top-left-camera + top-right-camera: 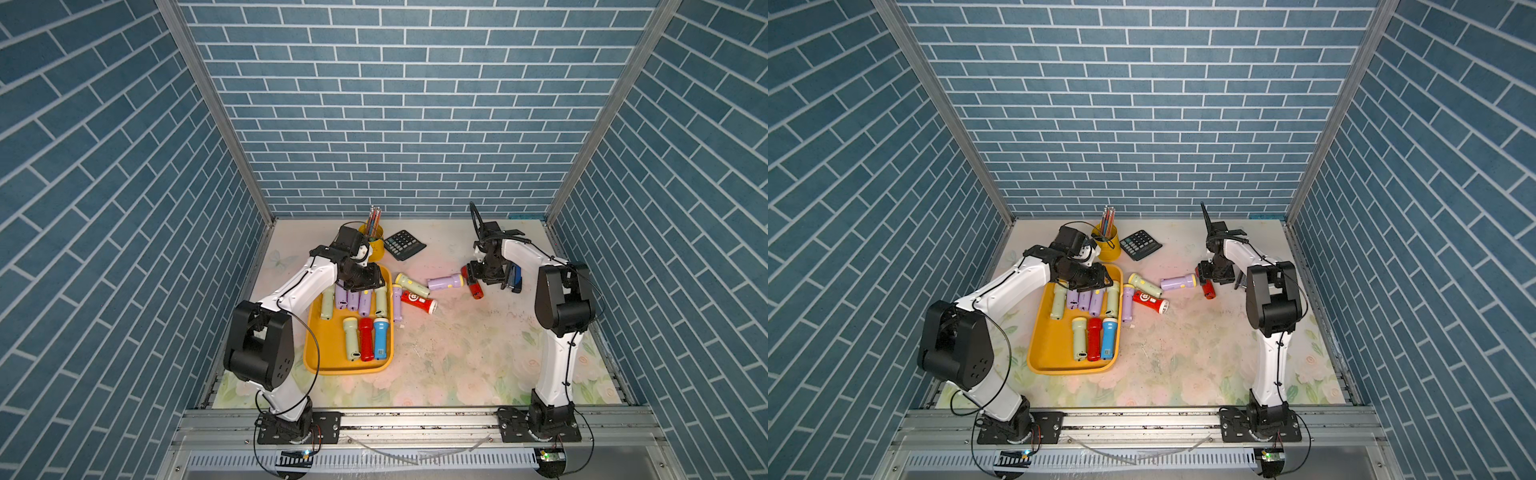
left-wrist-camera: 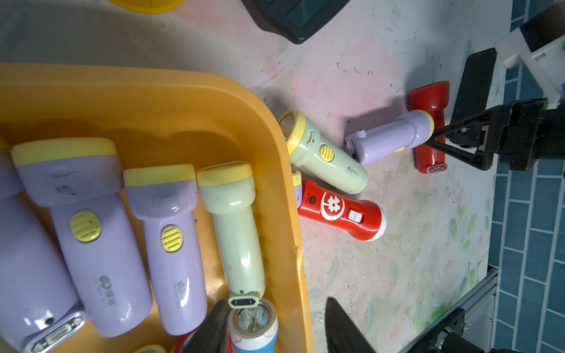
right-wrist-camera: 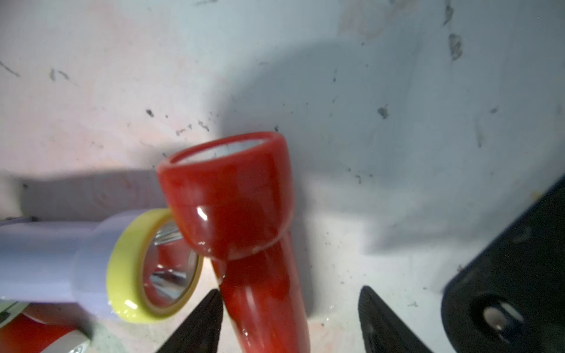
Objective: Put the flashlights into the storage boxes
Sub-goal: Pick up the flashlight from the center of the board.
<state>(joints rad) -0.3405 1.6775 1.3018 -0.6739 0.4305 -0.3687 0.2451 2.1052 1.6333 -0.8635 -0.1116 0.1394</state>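
Observation:
The orange-yellow storage box holds several flashlights: a far row of lilac and pale green ones, and a near row of pale green, red and blue. My left gripper hovers open over the far row, holding nothing. On the table lie a pale green flashlight, a red one with a white head, a lilac one and a red one. My right gripper straddles that red body; one finger touches it, the other stands apart.
A further lilac flashlight lies against the box's right rim. A yellow pencil cup and a black calculator stand at the back. A blue-black stapler sits just right of the right gripper.

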